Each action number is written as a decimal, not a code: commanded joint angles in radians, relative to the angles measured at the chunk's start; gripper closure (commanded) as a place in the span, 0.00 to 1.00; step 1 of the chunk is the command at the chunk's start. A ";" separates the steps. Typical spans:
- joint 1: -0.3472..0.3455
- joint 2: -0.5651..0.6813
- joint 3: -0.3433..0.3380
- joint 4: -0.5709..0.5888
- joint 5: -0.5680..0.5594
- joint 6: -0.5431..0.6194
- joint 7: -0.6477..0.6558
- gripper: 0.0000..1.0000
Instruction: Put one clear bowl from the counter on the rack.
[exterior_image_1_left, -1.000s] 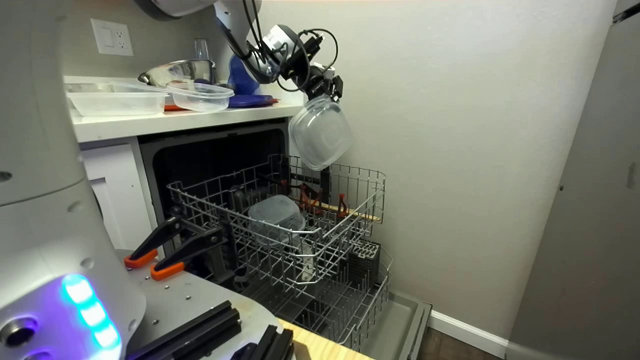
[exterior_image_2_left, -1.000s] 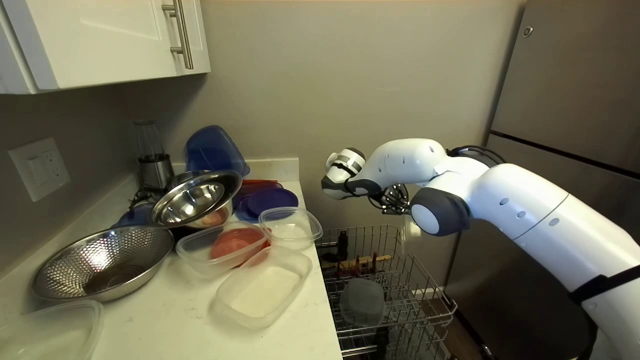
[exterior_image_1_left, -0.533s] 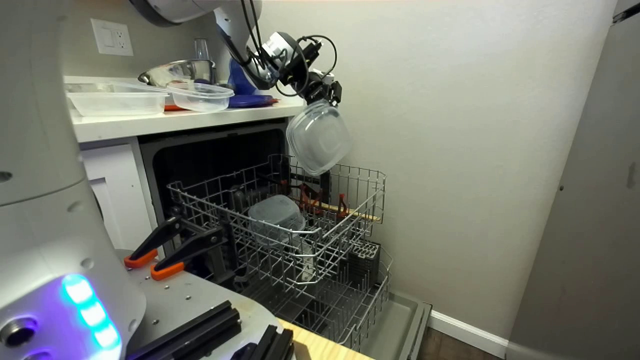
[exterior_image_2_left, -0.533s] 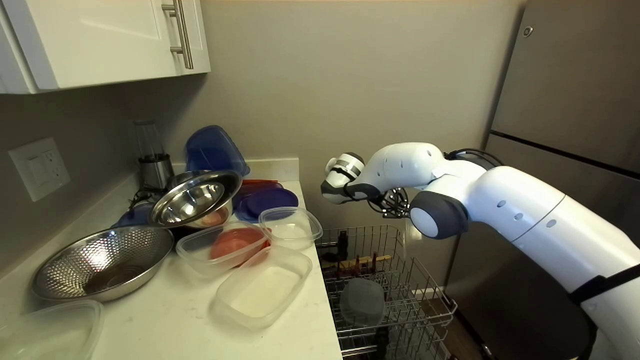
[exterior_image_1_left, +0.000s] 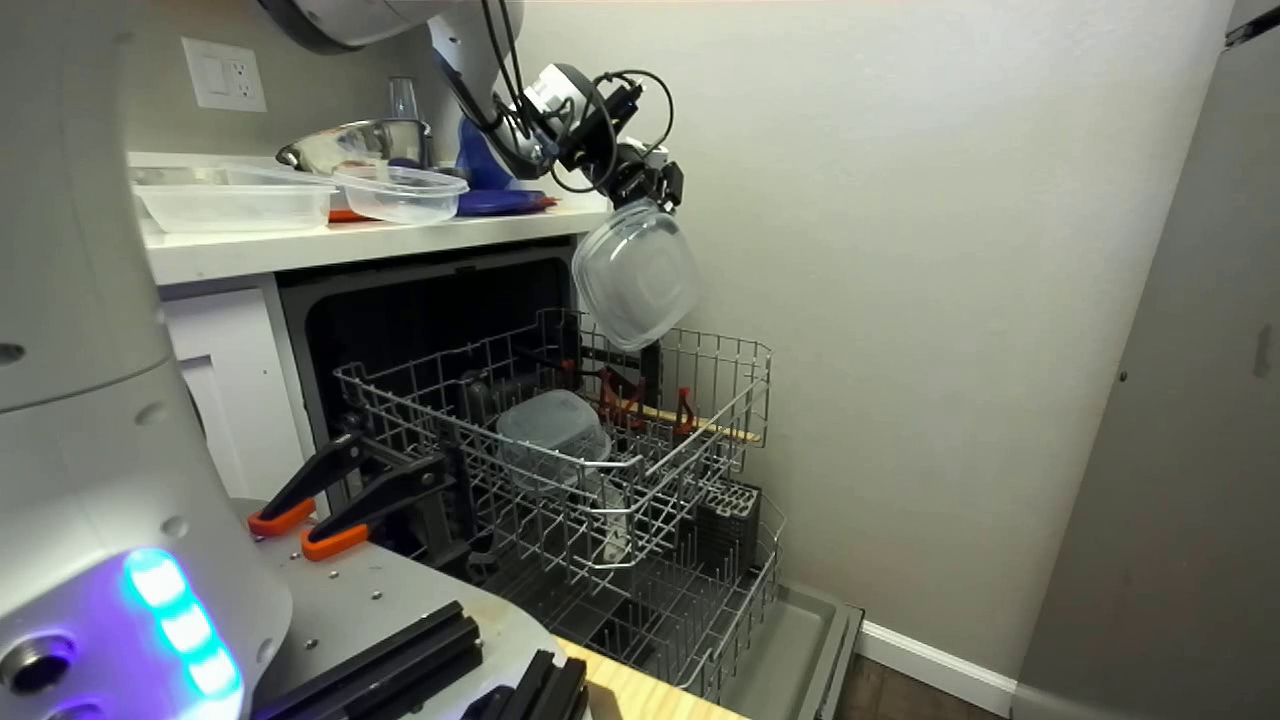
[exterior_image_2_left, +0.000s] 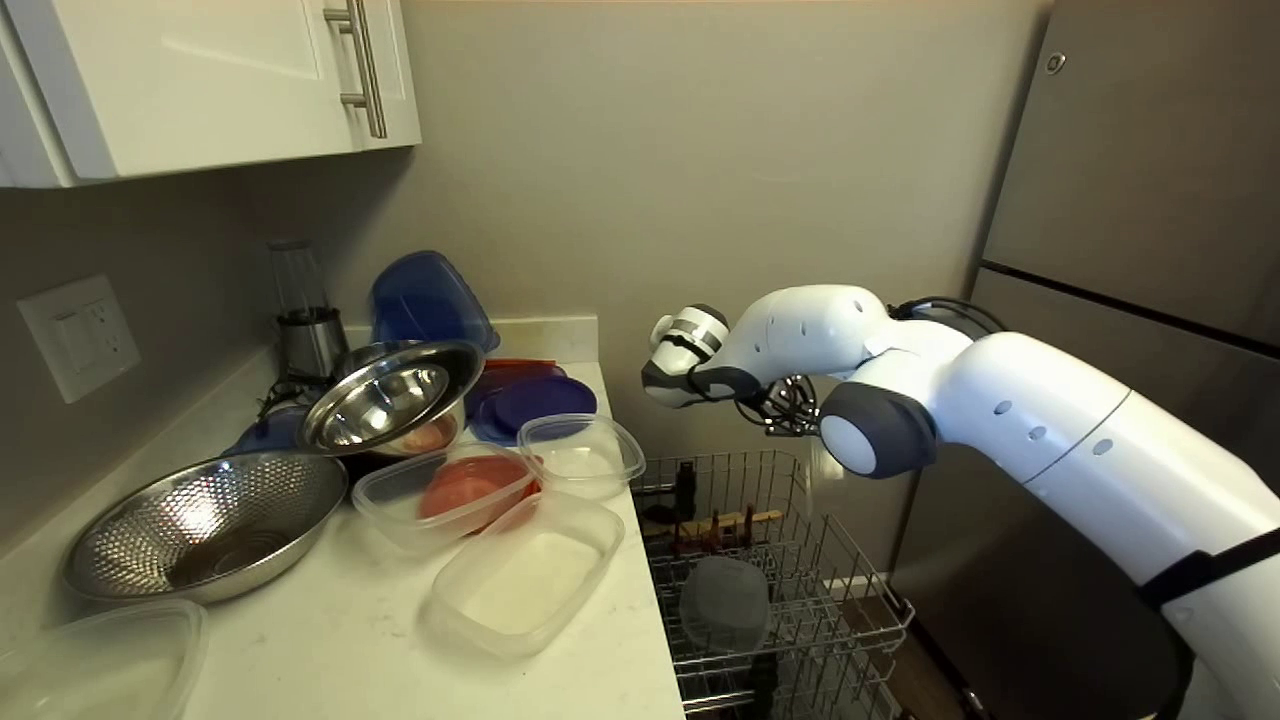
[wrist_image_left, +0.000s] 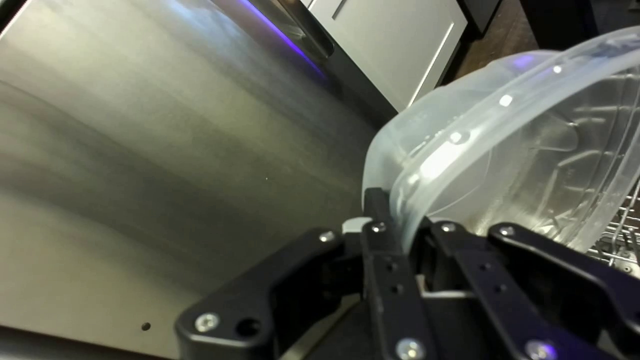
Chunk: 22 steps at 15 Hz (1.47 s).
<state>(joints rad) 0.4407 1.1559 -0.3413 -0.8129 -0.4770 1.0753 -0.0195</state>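
The clear bowl (exterior_image_1_left: 640, 280) hangs tilted on its side below my gripper (exterior_image_1_left: 650, 197) in an exterior view. Its lower edge overlaps the far part of the rack (exterior_image_1_left: 622, 463); I cannot tell if they touch. In the wrist view my gripper (wrist_image_left: 405, 217) is shut on the rim of the bowl (wrist_image_left: 520, 155), one finger on each side of the wall. In an exterior view the arm hides most of the bowl (exterior_image_2_left: 825, 465); a pale sliver shows over the rack (exterior_image_2_left: 872, 566). The counter (exterior_image_1_left: 500, 233) stands beside and above the rack.
A pale grey domed dish (exterior_image_1_left: 555, 420) sits in the rack, with red and black items and a wooden stick (exterior_image_1_left: 735, 432) farther back. The counter holds several clear containers (exterior_image_2_left: 530, 580), a metal colander (exterior_image_2_left: 210, 520), metal bowls (exterior_image_2_left: 390, 400) and blue lids (exterior_image_2_left: 545, 400). A wall stands behind.
My gripper and the clear bowl moved down slightly between one second and half a second ago. Since then they have stayed almost still. The grip has not changed.
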 joint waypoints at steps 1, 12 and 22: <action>-0.053 0.002 0.012 0.024 0.048 0.029 0.006 0.98; -0.283 0.070 0.123 0.223 0.459 -0.034 0.104 0.98; -0.278 0.112 0.101 0.230 0.458 -0.139 0.154 0.98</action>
<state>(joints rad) 0.1656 1.2470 -0.2269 -0.5985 -0.0084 0.9999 0.1126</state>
